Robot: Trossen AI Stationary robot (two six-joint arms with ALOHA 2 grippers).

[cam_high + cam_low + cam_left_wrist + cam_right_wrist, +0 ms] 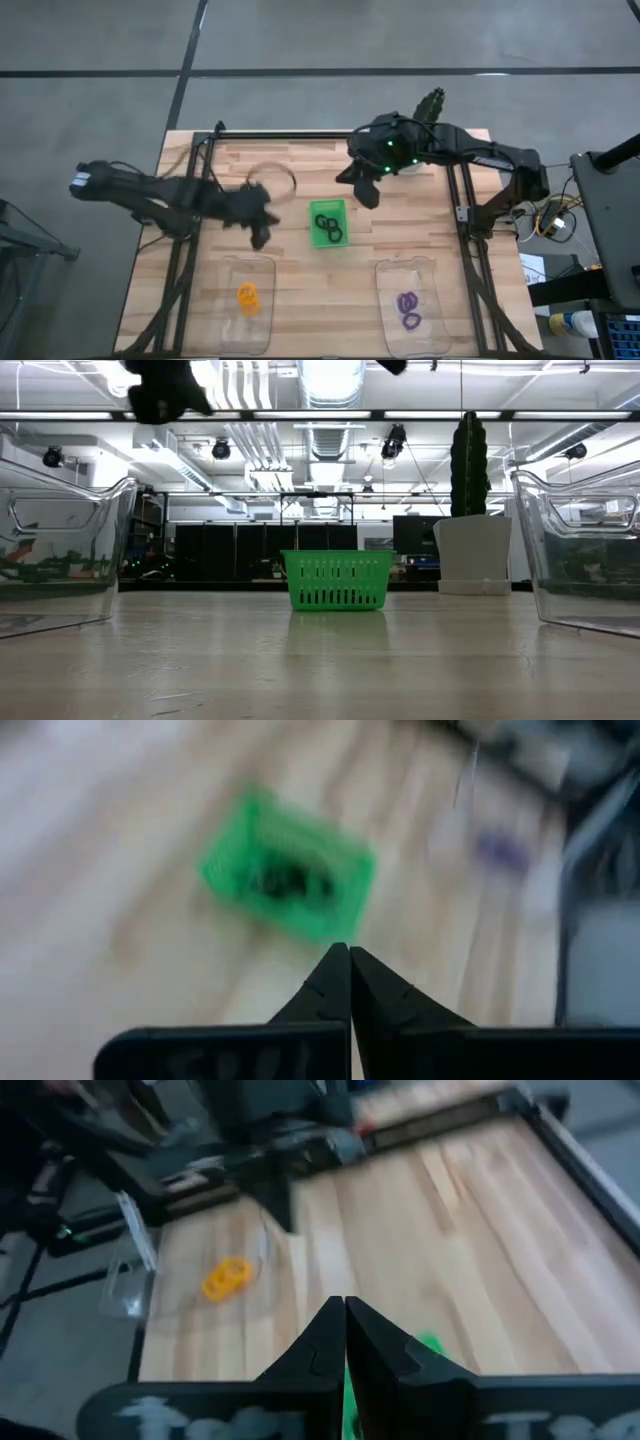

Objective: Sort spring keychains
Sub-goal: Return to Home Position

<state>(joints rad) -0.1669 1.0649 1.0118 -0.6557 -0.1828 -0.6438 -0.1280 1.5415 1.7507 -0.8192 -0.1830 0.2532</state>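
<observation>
The green tray [328, 222] sits mid-table with black spring keychains [327, 224] lying in it. Orange keychains [248, 296] lie in the near-left clear container [246, 300]; purple ones [409, 309] lie in the near-right clear container [414, 305]. My left gripper [262, 238] hovers left of the tray, above the table, fingers shut and empty [350, 960]. My right gripper [366, 196] hovers just beyond the tray's far-right corner, fingers shut and empty [345, 1312]. In the low view the tray [337, 580] stands alone at centre.
A white pot with a green plant [428, 105] is at the far edge behind my right arm. Black frame rails [462, 200] run along both table sides. Bare wood lies between the near containers.
</observation>
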